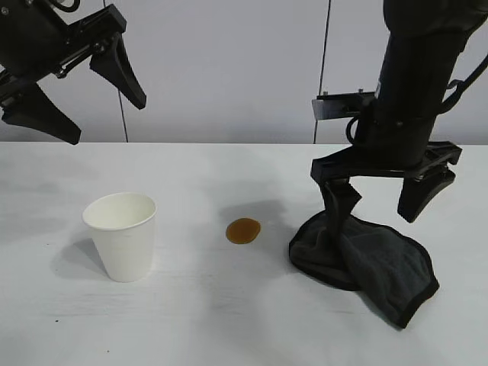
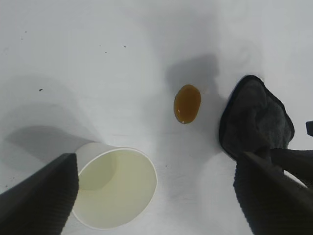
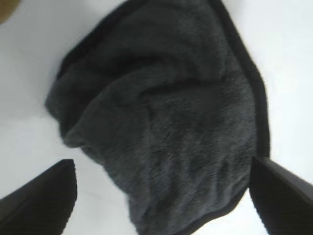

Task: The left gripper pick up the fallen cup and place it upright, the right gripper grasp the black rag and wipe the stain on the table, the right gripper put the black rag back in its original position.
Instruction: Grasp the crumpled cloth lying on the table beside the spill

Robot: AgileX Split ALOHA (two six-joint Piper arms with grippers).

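Exterior view showed you the table (image 1: 229,320) first, with everything else placed around the stain (image 1: 243,230) near its middle. Your right gripper (image 1: 383,200) hung on its thick arm to the right of the stain, pointing down over the black rag (image 1: 366,263), its fingers spread wide, one at the rag's raised fold and the other off the cloth; you had nothing clamped. Your left gripper (image 1: 84,99) sat high and well to the left of the stain, above the table, fingers wide apart and empty. That rag lay crumpled on the table just right of the stain, close but not touching it. Your cup (image 1: 122,235) stood upright, mouth up, to the left of the stain, clear of it. Smallest was the stain itself, a round brown-orange spot, unwiped, between cup and rag.
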